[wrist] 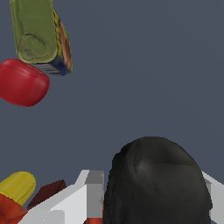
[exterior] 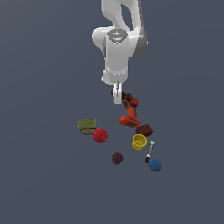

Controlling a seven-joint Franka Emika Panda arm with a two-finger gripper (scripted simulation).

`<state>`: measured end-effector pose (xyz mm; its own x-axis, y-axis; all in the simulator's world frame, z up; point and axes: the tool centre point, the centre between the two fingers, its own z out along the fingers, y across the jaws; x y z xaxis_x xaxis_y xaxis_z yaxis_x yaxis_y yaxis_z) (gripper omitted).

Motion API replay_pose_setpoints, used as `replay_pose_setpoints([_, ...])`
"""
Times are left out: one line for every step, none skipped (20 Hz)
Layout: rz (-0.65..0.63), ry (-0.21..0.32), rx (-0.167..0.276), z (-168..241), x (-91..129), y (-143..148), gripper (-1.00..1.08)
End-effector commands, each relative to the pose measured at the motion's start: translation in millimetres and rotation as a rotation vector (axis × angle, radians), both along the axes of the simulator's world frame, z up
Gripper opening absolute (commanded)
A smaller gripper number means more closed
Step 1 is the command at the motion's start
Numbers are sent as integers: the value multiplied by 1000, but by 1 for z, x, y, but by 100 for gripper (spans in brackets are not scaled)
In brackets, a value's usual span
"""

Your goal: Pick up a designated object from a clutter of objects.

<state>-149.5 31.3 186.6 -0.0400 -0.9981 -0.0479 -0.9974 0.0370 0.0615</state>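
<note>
The drill [exterior: 130, 111] is held up off the bench [exterior: 43, 183], base hanging in the air, black nose up under the arm. The claw [exterior: 116, 97] straddles that nose; in the wrist view a white finger [wrist: 89, 192] stands on each side of the black bulk, closed on it. The drill looks rigid, smooth and bottom-heavy at the base, so a nose grip may let it swing. Green box [exterior: 87, 126], red ball [exterior: 100, 135] and yellow cup [exterior: 139, 141] sit apart.
</note>
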Motion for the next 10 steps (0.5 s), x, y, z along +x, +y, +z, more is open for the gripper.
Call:
replay_pose_setpoints([0, -7, -1, 23, -3, 8, -100])
replay_pose_setpoints([0, -7, -1, 32, -5, 12, -100])
replay_pose_setpoints([0, -7, -1, 40, -7, 15, -100])
replay_pose_setpoints([0, -7, -1, 48, -8, 18, -100])
replay_pose_setpoints([0, -7, -1, 56, -10, 22, -100])
replay_pose_setpoints([0, -7, -1, 65, -12, 25, -100])
replay_pose_setpoints([0, -7, -1, 73, -14, 28, -100])
replay_pose_setpoints([0, -7, -1, 81, -16, 32, -100])
replay_pose_setpoints([0, -7, -1, 90, -17, 35, -100])
replay_pose_setpoints([0, -7, 0, 98, -19, 39, -100])
